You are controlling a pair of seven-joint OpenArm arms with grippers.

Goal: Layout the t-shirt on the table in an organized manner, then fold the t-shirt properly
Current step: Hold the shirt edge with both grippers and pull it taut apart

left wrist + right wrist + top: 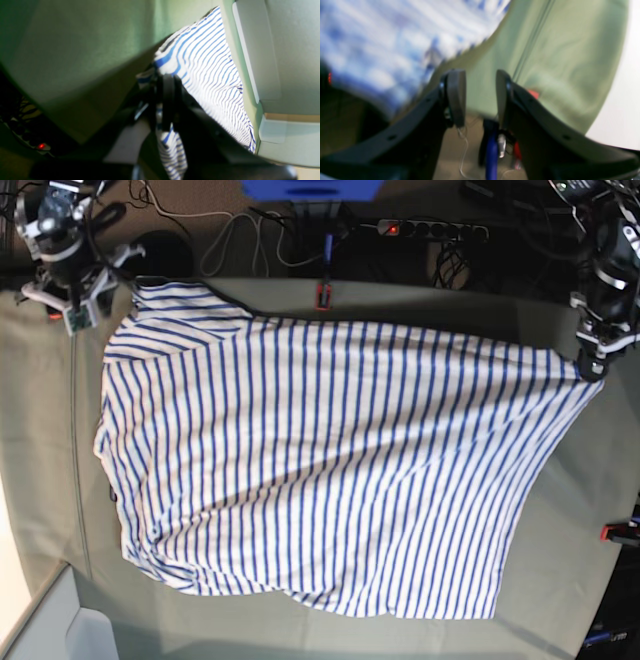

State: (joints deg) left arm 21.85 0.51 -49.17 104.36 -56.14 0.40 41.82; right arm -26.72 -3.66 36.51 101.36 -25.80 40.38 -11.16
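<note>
A soft white t-shirt with thin blue stripes (330,470) lies spread across the pale grey-green cloth-covered tabletop (560,570). The left pincer (166,82), at the far right in the base view, is clenched on the shirt's corner, while the right pincer (480,97) stands released beside the opposite corner, its dark pads (456,96) apart with nothing between them.

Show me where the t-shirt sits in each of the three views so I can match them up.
Left wrist: the t-shirt runs from top centre to lower right, pinched in the left tool.
Right wrist: blurred stripes fill the upper left, clear of the open right tool.
Base: spread across the middle.
Shared landmark: the table, grey-green in every view.
</note>
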